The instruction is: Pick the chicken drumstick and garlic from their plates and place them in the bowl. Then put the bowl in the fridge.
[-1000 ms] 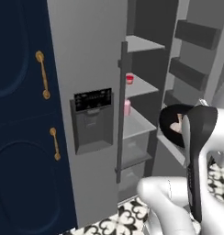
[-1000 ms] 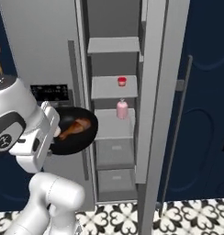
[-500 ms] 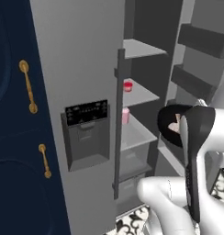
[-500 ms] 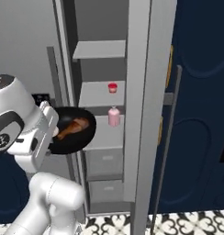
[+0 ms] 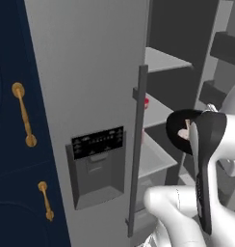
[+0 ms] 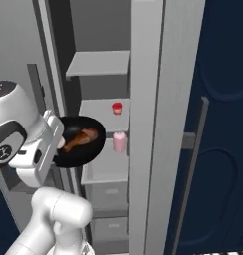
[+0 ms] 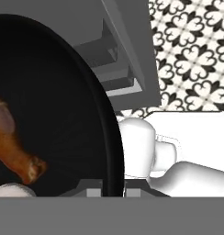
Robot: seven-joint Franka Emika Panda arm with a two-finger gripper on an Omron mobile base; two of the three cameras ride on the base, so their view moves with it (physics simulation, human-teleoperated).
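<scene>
black bowl (image 6: 82, 149), reddish-brown drumstick (image 6: 79, 139), grey fridge (image 5: 90, 87)

The grey fridge (image 5: 90, 72) stands open beside navy cabinets (image 5: 13, 144) with brass handles (image 5: 24, 116). The arm (image 5: 206, 173) holds the black bowl (image 5: 179, 135) before the white shelves (image 5: 163, 60), something pale inside it.

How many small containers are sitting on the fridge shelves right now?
2. A red-lidded jar sits on the upper of the two shelves, and a pink bottle stands on the shelf below it. The open door may hide others.
</scene>
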